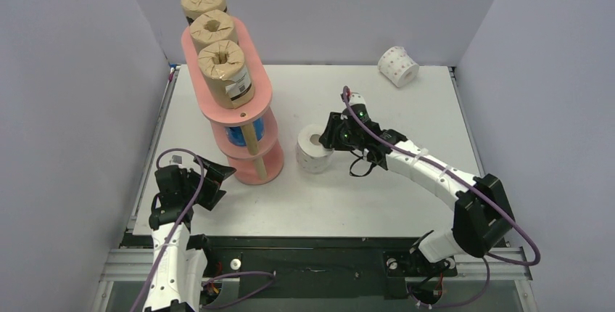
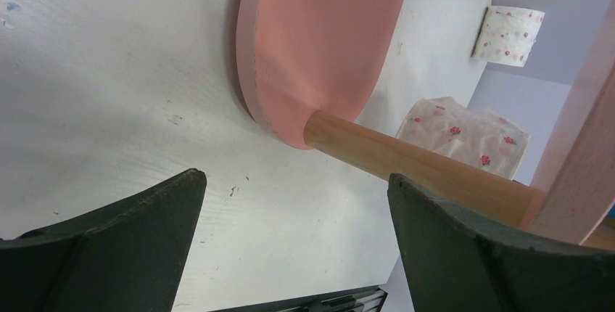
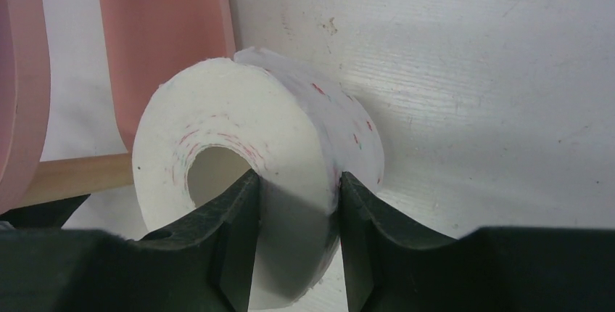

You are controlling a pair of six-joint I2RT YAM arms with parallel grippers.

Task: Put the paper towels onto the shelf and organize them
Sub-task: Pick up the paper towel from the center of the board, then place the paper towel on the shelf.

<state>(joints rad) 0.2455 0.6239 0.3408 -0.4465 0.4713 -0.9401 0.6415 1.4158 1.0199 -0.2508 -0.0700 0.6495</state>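
Right gripper (image 3: pixel 296 203) is clamping the wall of a white pink-dotted roll (image 3: pixel 239 116), one finger inside its core. The roll is held just off the worktop (image 1: pixel 377 196) at the shelf's (image 1: pixel 262 169) three o'clock. A one-sided pinch is risking slipping or tilting into the shelf. Left gripper (image 2: pixel 296 176) is hanging released.

shelf (image 2: pixel 319 36): matt pink boards | post (image 2: pixel 406 163): smooth wood | roll (image 3: pixel 290 130): soft paper | table (image 3: pixel 471 72): scuffed white
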